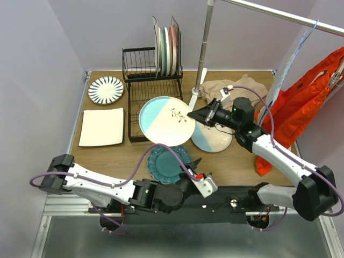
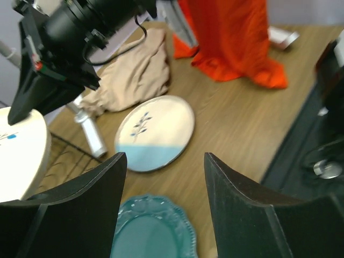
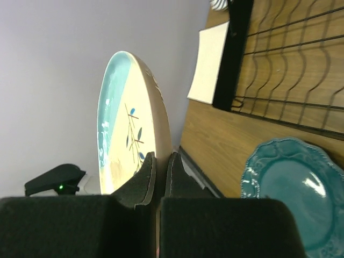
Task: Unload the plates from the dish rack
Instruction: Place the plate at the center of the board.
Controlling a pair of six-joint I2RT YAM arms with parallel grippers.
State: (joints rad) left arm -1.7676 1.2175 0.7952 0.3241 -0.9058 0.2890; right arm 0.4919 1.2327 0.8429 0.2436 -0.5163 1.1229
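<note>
The right gripper (image 1: 192, 114) is clamped tight on the right rim of a round cream-and-light-blue ceramic plate with a dark leaf sprig (image 1: 165, 119). Its 2 fingers pinch the edge from both faces. The held plate sits over the lower tray of wavy dividers on the black wire dish rack (image 1: 141, 67), with its decorated face turned up toward the overhead camera. Whether its far edge touches the wires cannot be told. In the rack's upper basket, a row of plates standing on edge (image 1: 166, 43) fills the right end.

The left gripper (image 2: 164, 161) hangs with its jaws spread wide and nothing between them. It is high above the near-right edge of a scalloped teal plate (image 1: 167, 163), which lies flat on the wooden table (image 1: 107, 156) close to the arms' bases. Just to the right of the teal plate, partly under the right arm, a second round cream-and-blue sprig plate (image 2: 156, 134) lies flat on the wood.

Left of the rack are 2 more plates, apart from each other. A round white plate with dark radial stripes (image 1: 106, 90) lies at the back, and a square cream plate (image 1: 102, 127) lies in front of it. Behind the right arm, a crumpled beige cloth (image 1: 242, 88) lies beside the foot of a metal pole (image 1: 204, 48). An orange garment (image 1: 303, 102) hangs at the right side.
</note>
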